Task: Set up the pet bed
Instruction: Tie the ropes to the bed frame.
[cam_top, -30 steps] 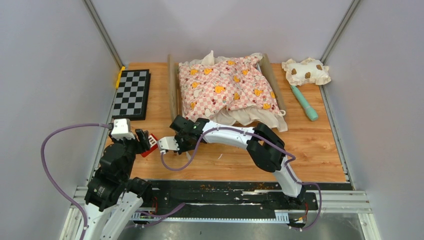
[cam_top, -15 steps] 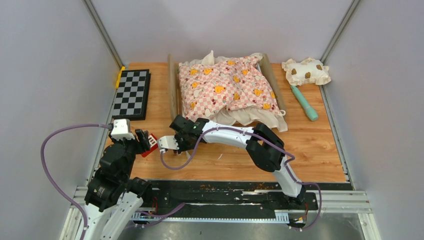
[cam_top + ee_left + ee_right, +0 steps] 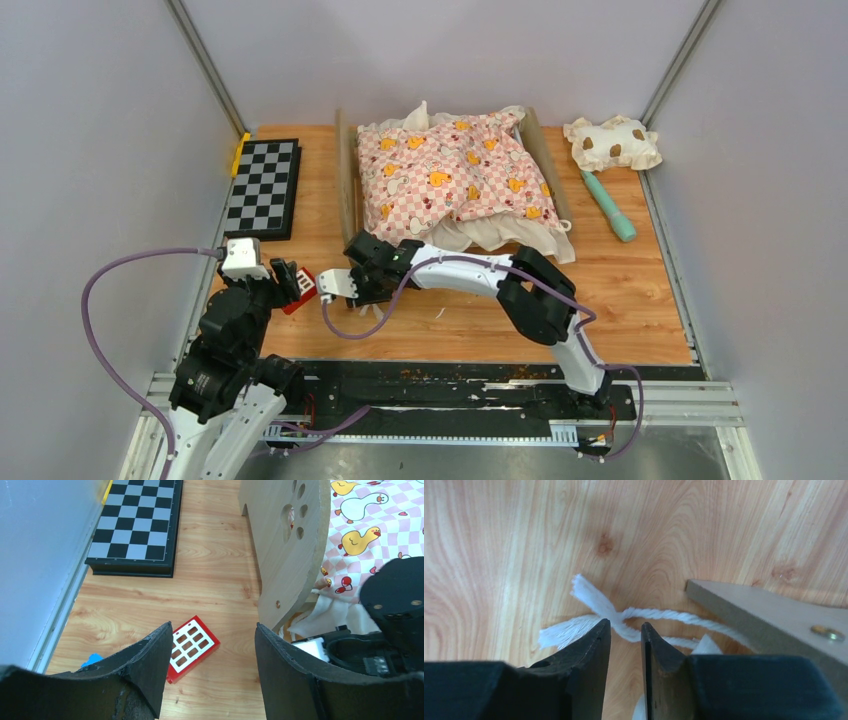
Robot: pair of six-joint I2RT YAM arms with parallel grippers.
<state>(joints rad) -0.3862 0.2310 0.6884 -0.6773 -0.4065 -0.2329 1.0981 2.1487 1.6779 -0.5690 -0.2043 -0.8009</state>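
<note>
One pet bed [image 3: 277, 570] holds checkered cushion [image 3: 450, 170]; chessboard [image 3: 263, 187] beside. Left tool [image 3: 214, 630] spread, right tool [image 3: 625, 625] barely parted at cord [image 3: 664, 614].

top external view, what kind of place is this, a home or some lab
Probably a robot lab test cell, not a home: left arm and right arm mounted on a metal rail, plain grey panel walls boxing in the wooden tabletop, pet bed and chessboard laid out as props.

Pet bed [image 3: 272, 565] light wood; cushion [image 3: 450, 170] pink-checkered; chessboard [image 3: 262, 187] black-white.
</note>
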